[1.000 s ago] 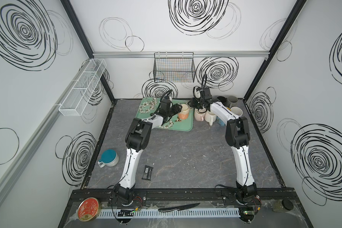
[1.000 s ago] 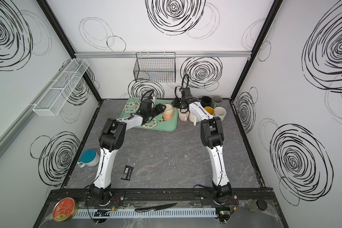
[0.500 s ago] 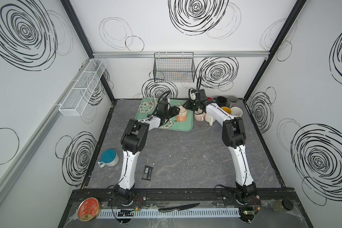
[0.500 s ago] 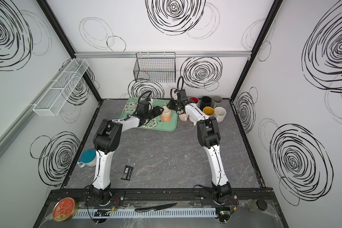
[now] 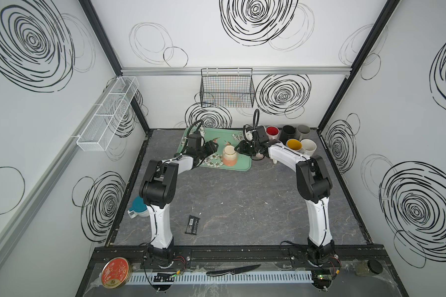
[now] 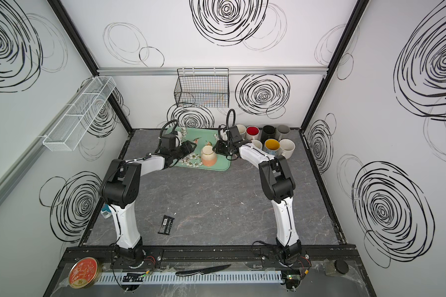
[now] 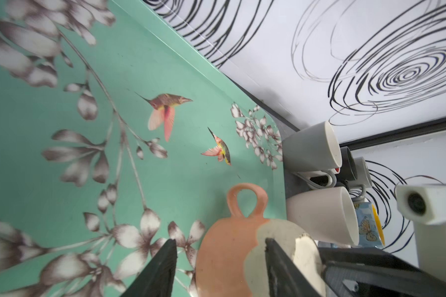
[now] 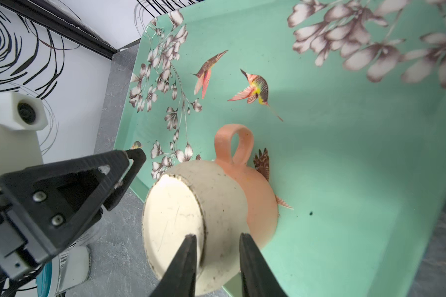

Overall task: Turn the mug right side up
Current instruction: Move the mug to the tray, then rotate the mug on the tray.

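Observation:
The mug, pink with a cream base, stands upside down near the front edge of the green floral tray, its handle toward the back wall. My left gripper is open, and the mug sits just ahead of its fingers. My right gripper is closed around the rim of the mug's base. One finger lies over the base and the other over the side wall. My right gripper holds the mug.
Several upright mugs stand to the right of the tray, among them red, black and yellow-lined ones. A teal-lidded container, a black packet, a knife and a red tin lie toward the front. A wire basket hangs on the back wall.
The right gripper has swung left from the row of mugs to the mug on the tray. The left arm has drawn back leftward. The mug now stands nearer the tray's front edge.

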You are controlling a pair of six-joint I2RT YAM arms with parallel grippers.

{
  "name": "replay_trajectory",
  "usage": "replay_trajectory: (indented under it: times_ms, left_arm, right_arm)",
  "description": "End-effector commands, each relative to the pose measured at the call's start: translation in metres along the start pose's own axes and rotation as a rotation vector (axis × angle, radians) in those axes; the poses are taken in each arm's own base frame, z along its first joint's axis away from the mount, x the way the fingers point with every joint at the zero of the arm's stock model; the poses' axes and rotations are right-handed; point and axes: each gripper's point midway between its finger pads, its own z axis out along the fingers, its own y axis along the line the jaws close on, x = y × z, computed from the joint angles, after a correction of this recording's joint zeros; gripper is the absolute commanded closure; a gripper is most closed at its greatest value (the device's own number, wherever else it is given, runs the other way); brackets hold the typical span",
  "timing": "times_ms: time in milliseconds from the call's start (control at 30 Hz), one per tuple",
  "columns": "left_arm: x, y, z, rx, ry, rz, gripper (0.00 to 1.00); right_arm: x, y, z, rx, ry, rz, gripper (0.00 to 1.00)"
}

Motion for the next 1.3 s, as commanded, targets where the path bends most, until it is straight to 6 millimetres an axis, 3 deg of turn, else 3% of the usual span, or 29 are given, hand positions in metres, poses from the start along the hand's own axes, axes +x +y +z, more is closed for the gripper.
replay_trajectory:
  times_ms: [0,300,533,667,867,1267]
  left_arm:
    - [0.0,-0.027,-0.007,0.052,-0.004,0.045,0.42]
    - [0.055,-0.051,-0.019,0.067,0.069,0.093,0.43]
    - [0.105,-0.055,-0.019,0.076,0.156,0.113,0.44]
    - [0.119,-0.06,-0.015,0.104,0.174,0.102,0.44]
    - [0.123,-0.066,-0.008,0.14,0.191,0.082,0.44]
    - [0.098,-0.038,-0.014,0.127,0.156,0.031,0.44]
  right_arm:
    - [-0.024,0.014,-0.02,-0.011,-0.074,-0.037,0.67]
    - [-0.047,-0.009,0.002,0.027,-0.085,-0.06,0.66]
    - [-0.069,-0.013,0.032,-0.014,-0.079,-0.134,0.67]
    - [-0.072,-0.008,0.046,-0.063,-0.057,-0.184,0.68]
    - [-0.051,-0.003,0.051,-0.105,0.018,-0.213,0.69]
    - [-0.017,-0.001,0.039,-0.117,0.118,-0.222,0.74]
